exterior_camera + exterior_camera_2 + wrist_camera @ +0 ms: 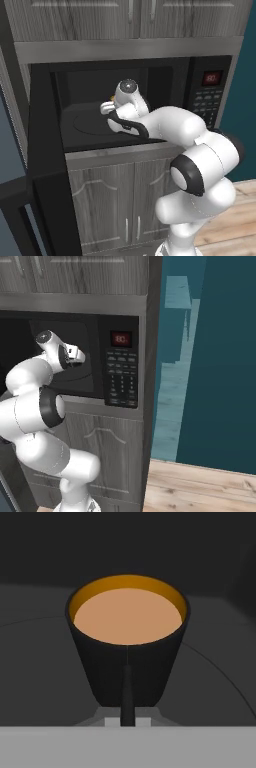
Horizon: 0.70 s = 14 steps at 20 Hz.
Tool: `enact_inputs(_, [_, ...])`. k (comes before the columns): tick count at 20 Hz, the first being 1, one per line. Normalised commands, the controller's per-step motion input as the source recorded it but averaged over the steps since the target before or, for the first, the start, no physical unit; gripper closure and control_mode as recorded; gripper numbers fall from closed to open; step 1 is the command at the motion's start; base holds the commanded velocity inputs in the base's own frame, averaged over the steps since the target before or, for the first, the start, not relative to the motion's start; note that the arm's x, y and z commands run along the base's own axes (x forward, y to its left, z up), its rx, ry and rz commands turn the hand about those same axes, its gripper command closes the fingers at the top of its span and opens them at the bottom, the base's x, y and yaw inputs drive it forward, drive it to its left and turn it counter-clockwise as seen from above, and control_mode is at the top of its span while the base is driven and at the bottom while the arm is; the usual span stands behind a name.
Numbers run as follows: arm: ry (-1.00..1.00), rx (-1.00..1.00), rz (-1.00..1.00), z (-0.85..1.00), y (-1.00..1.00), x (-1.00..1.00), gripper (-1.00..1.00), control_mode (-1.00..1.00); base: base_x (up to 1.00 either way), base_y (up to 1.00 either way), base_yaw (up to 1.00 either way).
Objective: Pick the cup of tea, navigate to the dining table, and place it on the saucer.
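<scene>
Item: cup of tea (127, 662). Black, tapered mug, filled nearly to the rim with orange-brown liquid. Located inside the open microwave (125, 100), standing upright on the round turntable (87, 122), as seen in the hand view. A thin vertical handle is presented edge-on toward the camera, directly above the finger tips.

Item: tool (127, 716). Reached deep into the microwave cavity. The jaws are drawn together about as far as they go, with the cup's handle appearing to sit between them; a grip on the handle is judged likely, though the contact itself is hidden at the frame's bottom edge. In the left base view the tool (107, 107) is seen at the wrist's end over the turntable.

Handling notes: the cup is judged rigid, smooth-walled and probably slippery. Being held by the narrow handle, it may be expected to swing or tip. With the liquid so high, spillage is a risk under any tilt or jerk. A level, slow withdrawal past the microwave opening is advised, with clearance kept from the cavity walls.
</scene>
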Motion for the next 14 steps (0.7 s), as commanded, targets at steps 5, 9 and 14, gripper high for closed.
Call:
enact_inputs(5, [-0.01, 0.0, 0.0, 0.0, 0.0, -0.1, 1.0, -1.0, 0.0, 0.0, 0.0])
enact_inputs(9, [-0.05, 0.0, 0.02, 0.0, 0.0, -0.52, 1.0, -1.0, 0.0, 0.0, 0.0])
enact_inputs(14, [-0.04, 0.03, 0.05, 0.06, -0.02, -0.7, 1.0, -1.0, 0.0, 0.0, 0.0])
